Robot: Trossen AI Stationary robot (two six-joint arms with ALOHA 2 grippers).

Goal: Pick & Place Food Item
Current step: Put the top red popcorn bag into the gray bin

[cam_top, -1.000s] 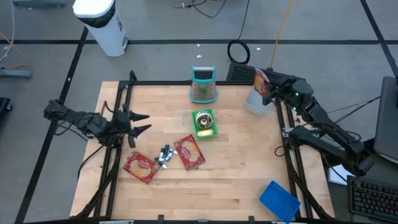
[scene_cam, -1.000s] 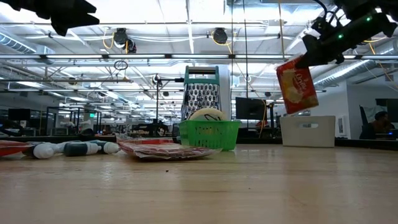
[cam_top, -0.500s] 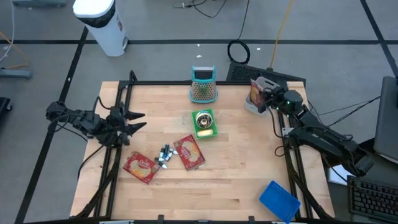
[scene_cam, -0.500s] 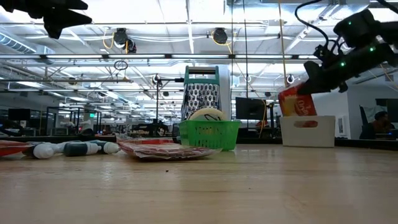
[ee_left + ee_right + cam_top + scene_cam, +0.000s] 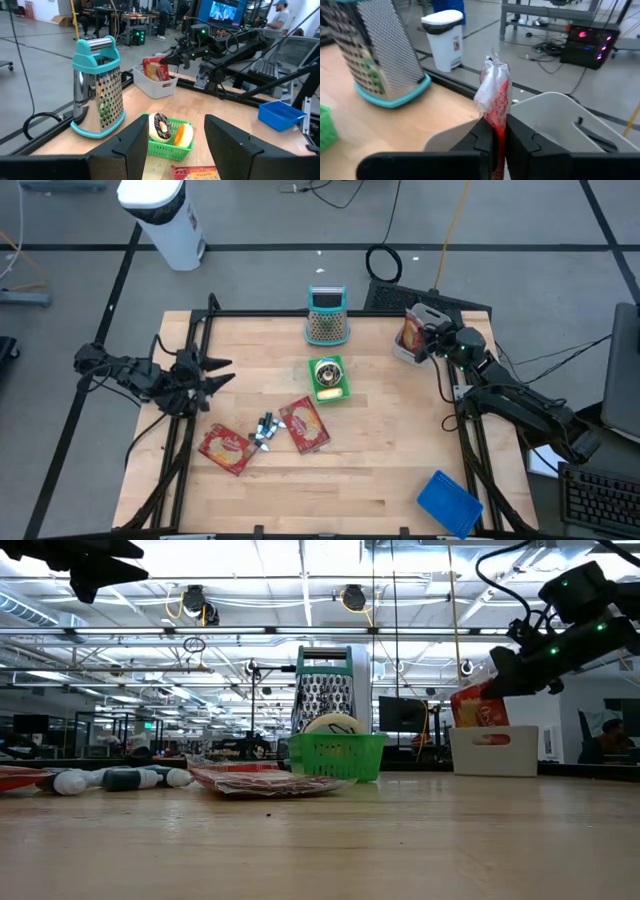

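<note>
A red snack packet [image 5: 478, 708] stands upright in a white bin [image 5: 495, 750] at the table's far right, its lower part hidden behind the bin's wall. My right gripper [image 5: 421, 340] is shut on it just above the bin [image 5: 404, 350]. The left wrist view shows the packet [image 5: 156, 69] in the bin [image 5: 152, 86] too. My left gripper [image 5: 228, 373] hovers open over the table's left side, touching nothing, with its fingers [image 5: 135, 142] wide apart. My right gripper pinches the packet's upper part [image 5: 493, 112] between its two fingers [image 5: 481, 140], one on each flat face. It comes in nearly level, slanting a little down, from the table's right. The packet stands upright with its crimped end [image 5: 490, 67] past the fingertips. Whether it rests on the bin's floor is hidden.
A teal-handled grater [image 5: 326, 317] stands at the far middle. In front of it is a green basket [image 5: 328, 377] with a doughnut. Two red packets [image 5: 305, 425] [image 5: 225, 448] and several small blue-white items [image 5: 265, 430] lie nearer. A blue tray [image 5: 447, 502] sits near right.
My right gripper has come down with the red packet, still shut on it. The packet hung clear above the white bin a second ago and now has its lower part inside the bin. Most of the drop came in the first half second.
</note>
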